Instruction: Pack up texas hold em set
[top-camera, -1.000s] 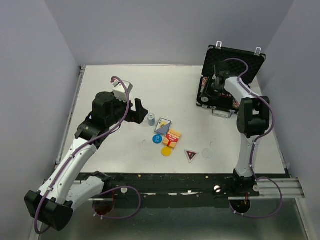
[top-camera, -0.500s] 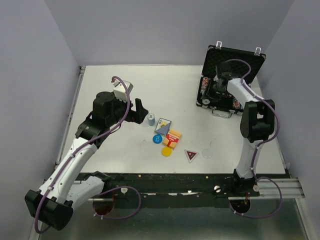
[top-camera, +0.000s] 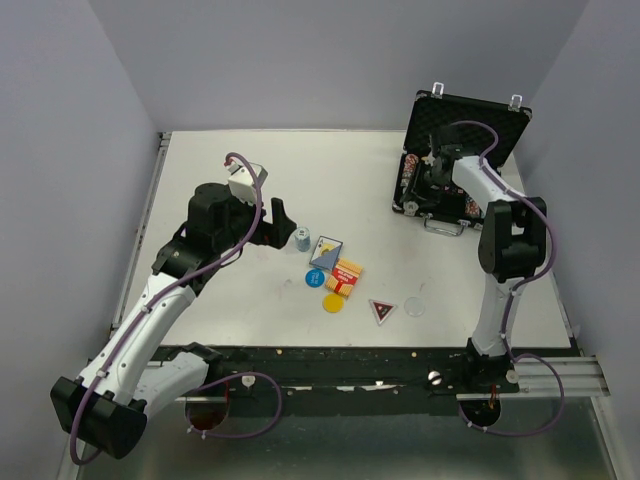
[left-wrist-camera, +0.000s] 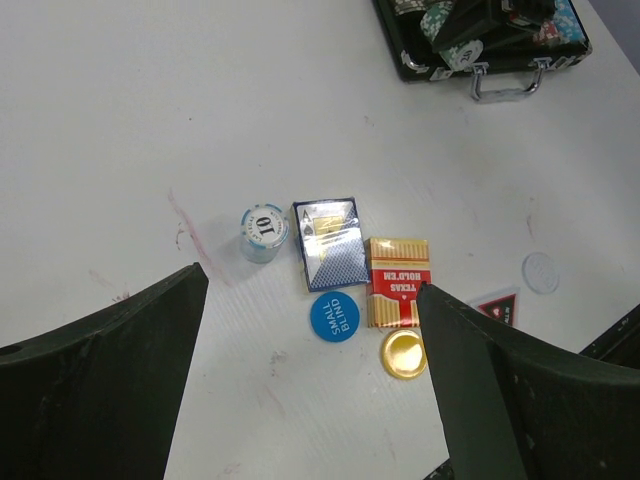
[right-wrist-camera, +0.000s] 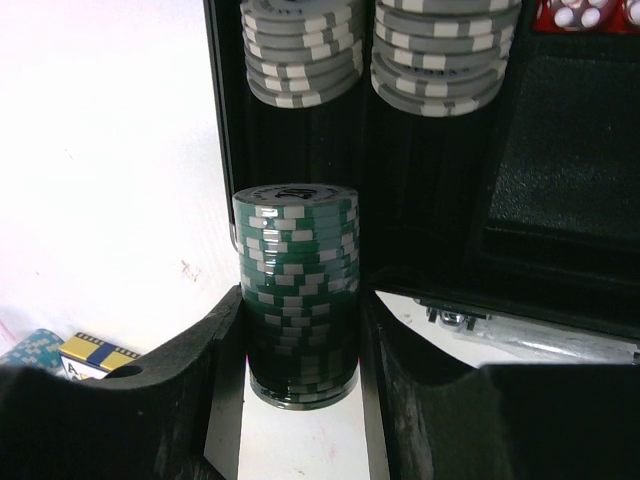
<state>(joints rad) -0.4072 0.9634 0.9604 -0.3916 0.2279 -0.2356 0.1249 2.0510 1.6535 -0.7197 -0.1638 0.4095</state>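
**Right gripper clamped on green chips at the case**

Your right gripper (right-wrist-camera: 300, 330) is closed on a green stack (right-wrist-camera: 297, 270). It holds the stack on its side at the near edge of the open case (top-camera: 468, 112), in line with a slot that has grey rows (right-wrist-camera: 300, 45) further in. Over the last second the wrist has only nudged a little above the case at the table's far right. I judge you are lining up the drop, not releasing yet.

Your left gripper (left-wrist-camera: 310, 285) has barely moved. Its fingers are wide apart and hold nothing, and it hovers over the loose pieces mid-table:
- 10 chips (left-wrist-camera: 264, 231)
- blue deck (left-wrist-camera: 330, 243)
- red deck (left-wrist-camera: 398, 282)
- blue disc (left-wrist-camera: 334, 316)
- yellow disc (left-wrist-camera: 404, 354)
- triangle (left-wrist-camera: 497, 302)
- clear disc (left-wrist-camera: 541, 272)

All of those are unpacked, so much of the task remains.
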